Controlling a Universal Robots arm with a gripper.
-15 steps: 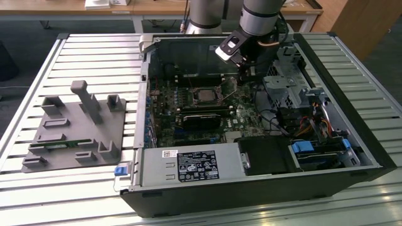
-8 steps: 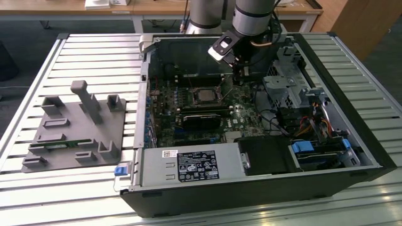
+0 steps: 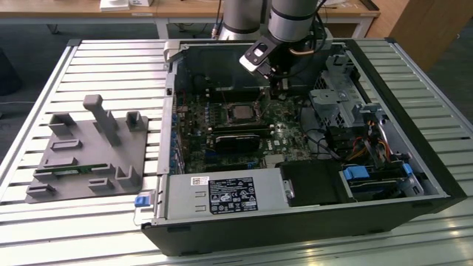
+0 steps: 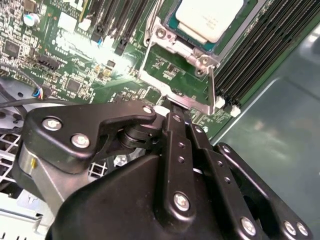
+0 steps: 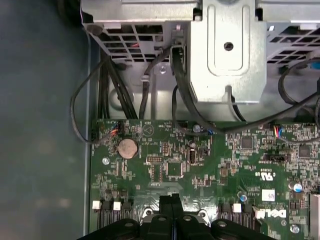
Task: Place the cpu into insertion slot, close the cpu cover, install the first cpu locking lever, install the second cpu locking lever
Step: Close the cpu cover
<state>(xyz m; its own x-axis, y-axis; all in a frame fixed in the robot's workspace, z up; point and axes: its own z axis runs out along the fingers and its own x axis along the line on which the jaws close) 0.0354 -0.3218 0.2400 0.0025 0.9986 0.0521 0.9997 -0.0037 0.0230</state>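
Note:
The cpu (image 4: 209, 17) lies in the insertion slot (image 3: 227, 108) with its silver face up, on the green board inside the open computer case. The cpu cover (image 4: 192, 101), a thin silver frame, is swung open off the slot, and the green board shows through its window. My gripper (image 4: 172, 116) is shut, and its black fingertips are together at the cover's free edge. I cannot tell whether they pinch it or only touch it. In the exterior view the gripper (image 3: 276, 91) hangs just beyond the slot on the exterior view's right. The first wrist view shows the fingers (image 5: 172, 202) over the board.
A metal drive cage (image 5: 227, 50) and black cables (image 5: 185, 100) stand close by the gripper. Memory slots (image 4: 250, 65) run beside the socket. A black block (image 3: 236, 138) sits in front of the slot. A grey fixture plate (image 3: 88, 152) lies on the slatted table at the exterior view's left.

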